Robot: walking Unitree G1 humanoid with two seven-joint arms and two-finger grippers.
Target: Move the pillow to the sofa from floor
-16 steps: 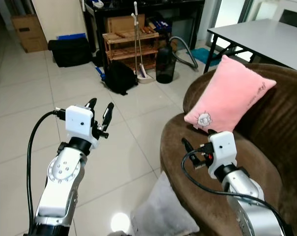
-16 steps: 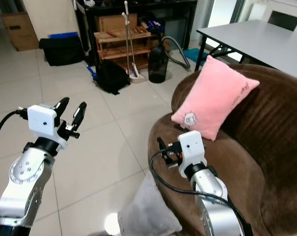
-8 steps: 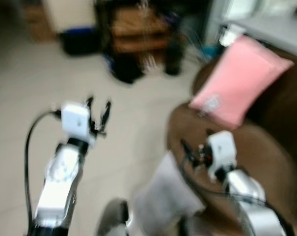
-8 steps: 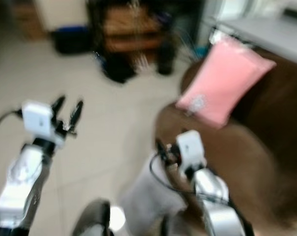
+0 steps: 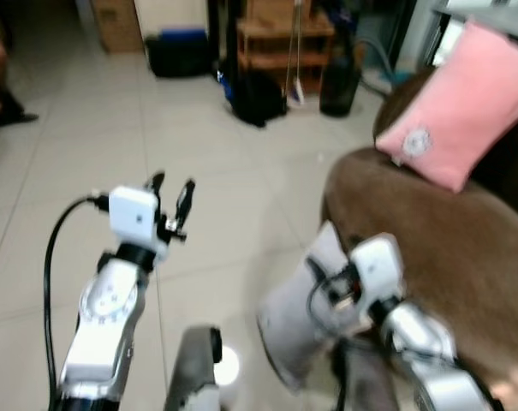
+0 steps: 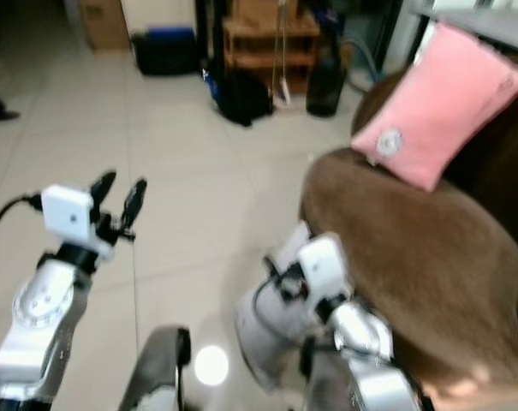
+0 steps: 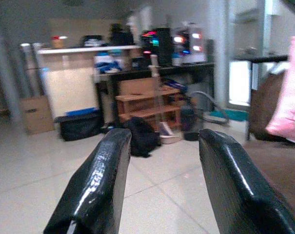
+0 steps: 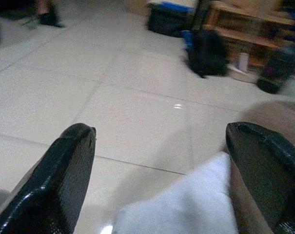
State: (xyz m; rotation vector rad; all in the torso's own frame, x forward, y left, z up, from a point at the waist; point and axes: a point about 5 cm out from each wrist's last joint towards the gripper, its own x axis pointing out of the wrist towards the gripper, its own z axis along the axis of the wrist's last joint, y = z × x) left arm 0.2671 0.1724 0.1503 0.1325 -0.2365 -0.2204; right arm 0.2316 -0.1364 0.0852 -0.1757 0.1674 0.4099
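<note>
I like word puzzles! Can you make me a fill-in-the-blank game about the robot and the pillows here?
1. The pillow resting on the brown sofa is coloured ____.
2. The grey pillow by the sofa's side sits on the ____.
3. The fingers of the left tool are spread ____.
4. The right tool points toward the ____ pillow.

Missing words: pink; floor; open; grey

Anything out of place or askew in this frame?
Yes: a grey pillow lies on the tiled floor, leaning against the brown sofa instead of lying on it. The pink pillow sits on the sofa. The open right gripper points at the grey one.
</note>
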